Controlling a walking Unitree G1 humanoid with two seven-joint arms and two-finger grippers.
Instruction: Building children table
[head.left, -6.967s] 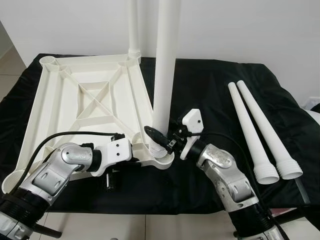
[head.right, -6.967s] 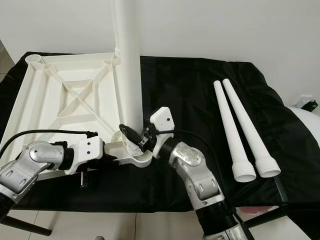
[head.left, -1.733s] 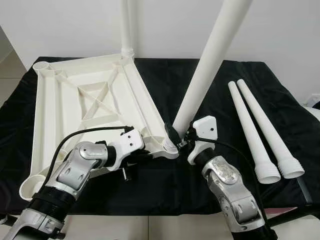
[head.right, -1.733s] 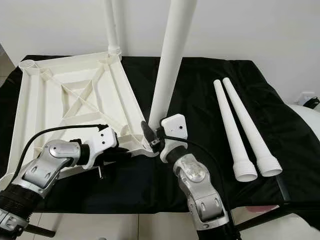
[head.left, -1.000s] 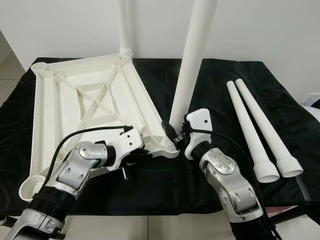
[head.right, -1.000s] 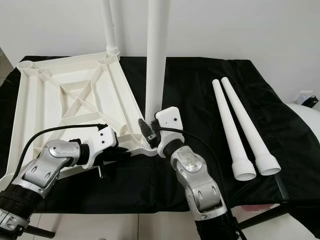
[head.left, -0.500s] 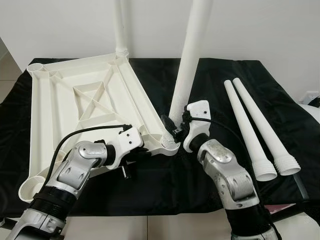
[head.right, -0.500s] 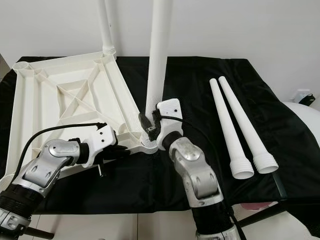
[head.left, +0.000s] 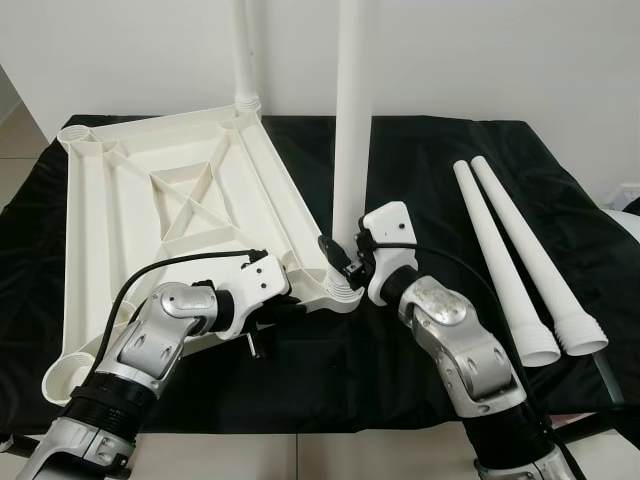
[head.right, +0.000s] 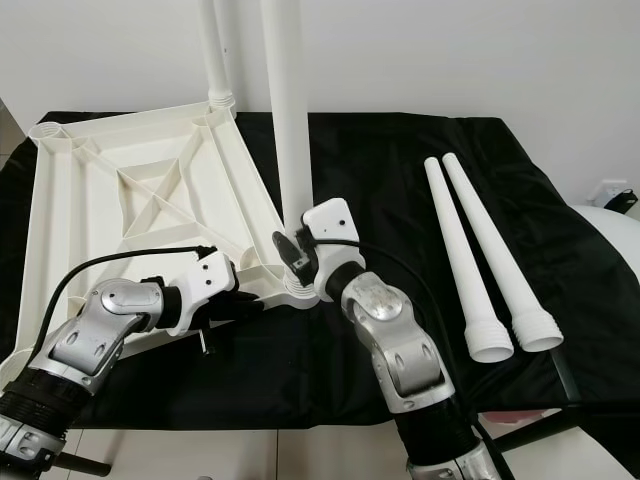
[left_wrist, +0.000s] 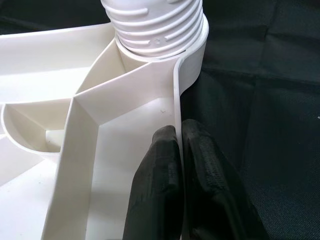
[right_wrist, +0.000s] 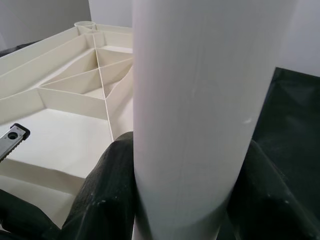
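Standing upright in tabletop (head.left: 160, 190) corner socket, leg (head.left: 352, 120), right end effector (head.left: 340, 262) clamping it

upright leg (head.left: 352, 120) top: cut off | far leg (head.left: 243, 50) top: cut off

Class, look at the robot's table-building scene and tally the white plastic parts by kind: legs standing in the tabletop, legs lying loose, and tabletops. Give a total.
Legs standing in the tabletop: 2
Loose legs lying on the black cloth: 2
Upturned tabletop: 1
Total: 5
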